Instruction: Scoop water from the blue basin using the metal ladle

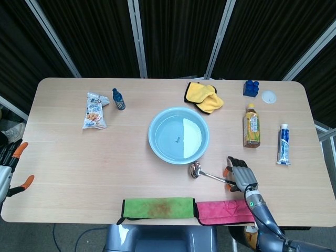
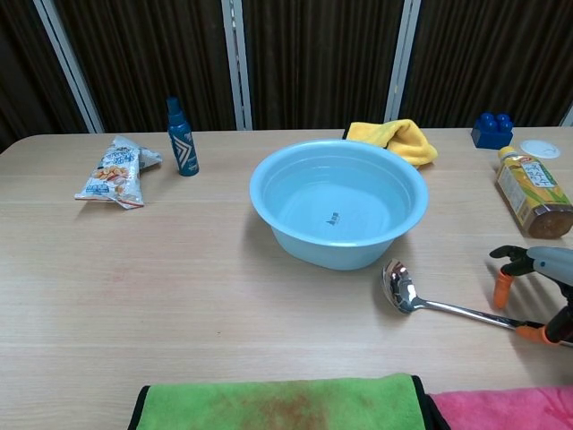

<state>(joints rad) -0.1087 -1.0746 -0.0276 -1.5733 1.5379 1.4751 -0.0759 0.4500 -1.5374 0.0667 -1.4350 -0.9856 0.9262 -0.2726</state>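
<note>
The blue basin (image 1: pixel 178 135) (image 2: pixel 338 202) holds water and stands mid-table. The metal ladle (image 1: pixel 196 169) (image 2: pixel 399 286) lies flat just in front of it to the right, bowl toward the basin and handle running right. My right hand (image 1: pixel 239 175) (image 2: pixel 540 288) hovers over the far end of the handle with fingers spread. One orange fingertip (image 2: pixel 528 332) is at the handle, but no grip shows. My left hand (image 1: pixel 8 169) hangs off the table's left edge, fingers apart and holding nothing; only the head view shows it.
A green towel (image 1: pixel 158 207) and a pink towel (image 1: pixel 226 210) lie along the front edge. A tea bottle (image 1: pixel 251 126), a tube (image 1: pixel 283 145), a yellow cloth (image 1: pixel 203 97), a blue block (image 1: pixel 251 87), a spray bottle (image 1: pixel 118 99) and a snack bag (image 1: pixel 95 110) ring the basin.
</note>
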